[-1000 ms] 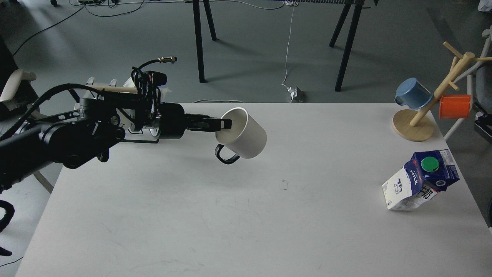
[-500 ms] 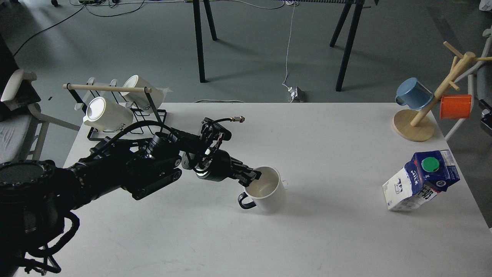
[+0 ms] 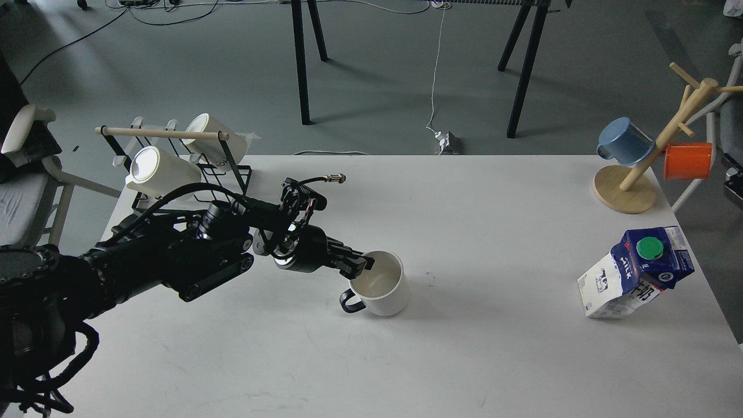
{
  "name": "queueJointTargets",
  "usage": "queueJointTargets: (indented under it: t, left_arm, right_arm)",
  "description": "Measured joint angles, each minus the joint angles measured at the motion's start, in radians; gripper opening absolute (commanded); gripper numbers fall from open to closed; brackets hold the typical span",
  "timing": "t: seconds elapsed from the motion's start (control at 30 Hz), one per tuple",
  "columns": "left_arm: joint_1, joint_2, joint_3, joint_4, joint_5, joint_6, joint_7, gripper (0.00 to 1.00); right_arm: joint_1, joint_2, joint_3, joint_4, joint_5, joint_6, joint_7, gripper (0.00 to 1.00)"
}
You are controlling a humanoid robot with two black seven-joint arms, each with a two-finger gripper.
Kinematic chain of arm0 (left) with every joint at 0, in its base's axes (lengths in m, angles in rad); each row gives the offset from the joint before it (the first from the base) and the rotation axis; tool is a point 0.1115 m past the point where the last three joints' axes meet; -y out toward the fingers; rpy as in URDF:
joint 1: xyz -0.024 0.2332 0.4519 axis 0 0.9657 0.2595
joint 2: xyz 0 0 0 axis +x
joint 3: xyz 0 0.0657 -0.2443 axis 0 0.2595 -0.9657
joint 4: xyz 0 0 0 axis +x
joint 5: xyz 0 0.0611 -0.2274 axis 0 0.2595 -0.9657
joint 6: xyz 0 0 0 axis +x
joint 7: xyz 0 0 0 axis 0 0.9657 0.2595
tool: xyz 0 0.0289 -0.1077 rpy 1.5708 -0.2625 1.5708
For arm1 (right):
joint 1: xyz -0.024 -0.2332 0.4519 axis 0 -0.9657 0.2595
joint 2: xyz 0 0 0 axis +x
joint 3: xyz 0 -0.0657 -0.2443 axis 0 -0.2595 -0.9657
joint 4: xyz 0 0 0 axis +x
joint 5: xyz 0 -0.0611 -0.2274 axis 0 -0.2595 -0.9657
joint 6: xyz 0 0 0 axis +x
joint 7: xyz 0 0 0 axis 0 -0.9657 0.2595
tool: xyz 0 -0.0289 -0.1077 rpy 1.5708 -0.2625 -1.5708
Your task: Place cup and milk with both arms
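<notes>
**White mug upright under the left pincer**

Black and cable-draped, the left arm reaches in from the left, stretched low across the tabletop [image 3: 464, 360]. Its left pincer [image 3: 361, 266] is clamped on the near-left rim of the cup [image 3: 380, 290]. The cup stands upright mid-tabletop, black handle pointing left, pale inside showing. The milk [image 3: 635, 273] carton leans near the right edge, well apart.

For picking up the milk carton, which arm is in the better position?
The right arm. The milk carton stands at the table's right edge, far from the left gripper, which grips the cup rim mid-table. The right arm is not in view.
</notes>
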Motion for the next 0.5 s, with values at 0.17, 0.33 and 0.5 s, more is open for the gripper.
queueJointTargets:
  t: [0.17, 0.33, 0.5]
  left_arm:
    - [0.0, 0.024, -0.021, -0.023, -0.035, -0.049, 0.0, 0.65]
    - [0.002, 0.072, -0.116, -0.07, -0.16, -0.136, 0.0, 0.81]
    - [0.002, 0.15, -0.258, -0.101, -0.376, -0.144, 0.0, 0.84]
  right_arm:
    - [-0.003, 0.0, 0.001, 0.008, 0.003, 0.0, 0.0, 0.98]
    - [-0.004, 0.0, 0.002, 0.015, 0.028, 0.0, 0.0, 0.98]
    - [-0.028, -0.047, 0.002, 0.077, 0.15, 0.0, 0.0, 0.97]
